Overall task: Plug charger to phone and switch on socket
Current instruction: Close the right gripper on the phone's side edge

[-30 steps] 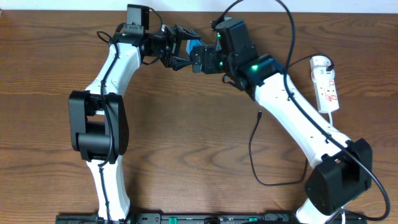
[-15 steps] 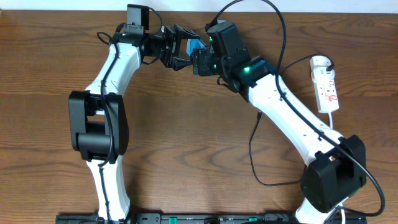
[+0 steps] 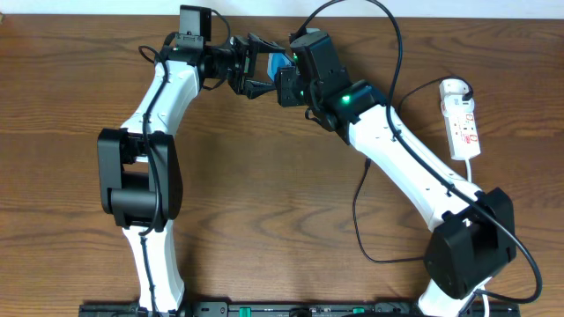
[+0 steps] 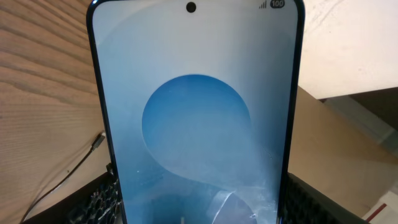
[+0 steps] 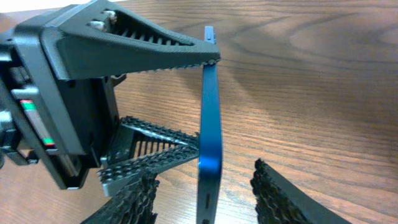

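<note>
Two tools meeting at the far side of the desk (image 3: pixel 264 194). With the left tool (image 3: pixel 267 66): a firm clamp across the width of the phone (image 4: pixel 196 112), blue screen lit. With the right tool (image 5: pixel 208 186): partly open, one toothed finger (image 5: pixel 283 196) on either side of the phone's free end, a gap at each face, gripping nothing. Beside the right arm (image 3: pixel 414 167): black charger cable (image 3: pixel 357 220) loose on the desk, plug tip free, well apart from the phone. Far right: white socket strip (image 3: pixel 462 119), lying flat.
</note>
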Motion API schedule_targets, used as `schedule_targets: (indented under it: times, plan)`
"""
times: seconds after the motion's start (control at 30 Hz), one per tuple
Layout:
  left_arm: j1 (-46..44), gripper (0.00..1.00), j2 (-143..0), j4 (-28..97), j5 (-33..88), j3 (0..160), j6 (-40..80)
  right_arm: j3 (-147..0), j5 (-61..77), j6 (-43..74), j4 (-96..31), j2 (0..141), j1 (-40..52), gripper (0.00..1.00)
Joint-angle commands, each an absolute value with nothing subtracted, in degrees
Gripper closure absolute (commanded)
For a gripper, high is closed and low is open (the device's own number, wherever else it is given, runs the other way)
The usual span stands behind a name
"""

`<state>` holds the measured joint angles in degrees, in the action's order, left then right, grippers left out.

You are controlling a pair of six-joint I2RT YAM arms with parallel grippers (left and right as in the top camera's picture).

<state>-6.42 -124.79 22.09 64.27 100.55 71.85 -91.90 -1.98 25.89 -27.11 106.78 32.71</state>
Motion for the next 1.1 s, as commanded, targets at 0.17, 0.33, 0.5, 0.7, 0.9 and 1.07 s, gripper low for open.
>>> schedule_targets:
  times: [0.17,0.33,0.5,0.7,0.9,1.07]
  plan:
    - [-6.17,0.25,-122.69,21.71,67.11,100.97,72.12,-92.99,-4.82,26.17,-26.35,107.98,33.10,0.56]
    - [-6.17,0.25,-122.67,21.71,67.11,100.97,72.12,-92.99,-4.86,26.33,-26.17,108.03,33.36,0.59]
    - [-6.17,0.25,-122.67,21.71,67.59,100.97,72.12,-92.99,-6.17,26.35,-25.50,108.51,34.00,0.61]
    - [-6.17,0.25,-122.67,21.71,68.18,100.97,72.12,-92.99,-7.01,26.35,-24.84,108.66,34.17,0.62]
    - [-6.17,0.25,-122.67,21.71,68.62,100.97,72.12,-92.99,-7.44,26.35,-24.80,108.66,34.17,0.67]
    - [-6.17,0.25,-122.67,21.71,68.62,100.97,72.12,-92.99,-7.42,26.35,-24.56,108.66,34.20,0.72]
